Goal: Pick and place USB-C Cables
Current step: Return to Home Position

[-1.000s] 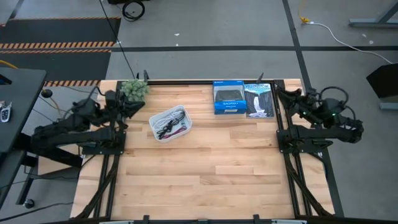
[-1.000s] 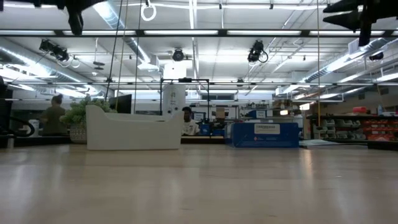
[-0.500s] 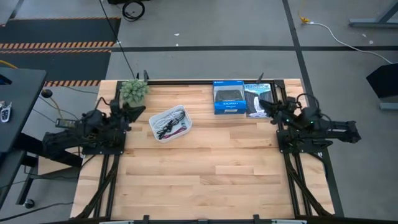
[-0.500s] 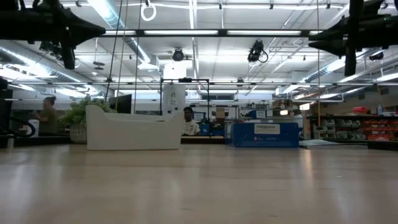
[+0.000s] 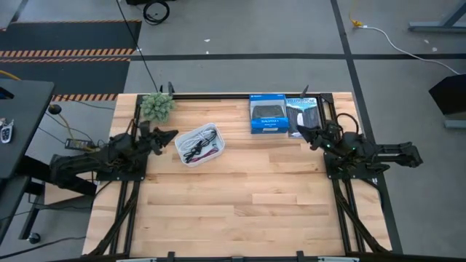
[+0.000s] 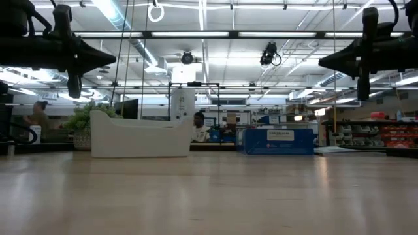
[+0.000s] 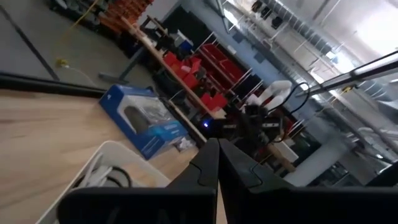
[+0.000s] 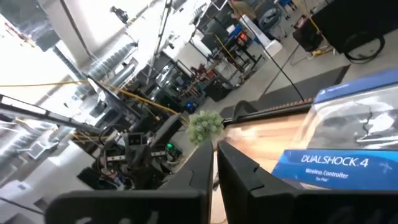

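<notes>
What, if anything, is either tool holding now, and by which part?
Nothing: the left tool and right tool are shut and empty; the cables lie in the white bin.

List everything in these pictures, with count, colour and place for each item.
light wooden table: one, butcher-block top in a black frame
white plastic bin: one, far left part of the table
coiled USB-C cables: a tangle, with black, white and dark red showing, inside the bin; count unclear
small green plant: one, far left corner
blue-and-black retail box and flat white-and-grey Yellowstone item: one each, side by side at the far edge, right of centre
people in the room behind: two, beyond the table
left gripper: black, shut, raised beside the bin
right gripper: black, shut, raised by the box
</notes>
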Robot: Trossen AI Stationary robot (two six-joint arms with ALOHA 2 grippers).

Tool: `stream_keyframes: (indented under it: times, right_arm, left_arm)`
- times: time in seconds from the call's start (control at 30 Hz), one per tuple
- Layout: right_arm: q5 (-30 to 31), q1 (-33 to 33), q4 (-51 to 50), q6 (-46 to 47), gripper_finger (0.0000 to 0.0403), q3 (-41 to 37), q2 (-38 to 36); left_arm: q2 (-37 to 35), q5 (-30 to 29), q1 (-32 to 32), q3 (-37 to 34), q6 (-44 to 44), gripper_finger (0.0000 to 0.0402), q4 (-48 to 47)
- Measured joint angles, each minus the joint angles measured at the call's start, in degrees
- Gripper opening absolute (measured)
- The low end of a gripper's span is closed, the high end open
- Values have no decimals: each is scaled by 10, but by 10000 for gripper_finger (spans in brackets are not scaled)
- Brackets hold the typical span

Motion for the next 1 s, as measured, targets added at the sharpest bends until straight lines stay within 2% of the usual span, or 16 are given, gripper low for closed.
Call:
stream_keyframes:
  times: [0.27, 0.53, 0.67, 0.73, 0.87, 0.93, 1.0]
  right_arm:
    - [9, 0, -37, -6, 5, 0, 1]
    - [24, 0, -36, -95, 21, 0, 5]
    - [23, 0, -36, -177, 26, 0, 5]
    - [23, 0, -36, -262, 26, 0, 5]
    - [23, 0, -36, -482, 25, 0, 5]
    - [23, 0, -36, -534, 23, 0, 5]
    - [23, 0, -36, -545, 23, 0, 5]
  left_arm:
    - [0, 1, 0, 0, 15, 8, -30]
    - [24, 47, 0, 0, 55, 8, -39]
    - [38, 88, 0, 0, 69, 8, -49]
    - [46, 102, 0, 0, 121, 9, -51]
    - [60, 105, 0, 0, 326, 9, -49]
    - [65, 103, 0, -1, 408, 9, -42]
    - [66, 103, 0, -1, 458, 9, -37]
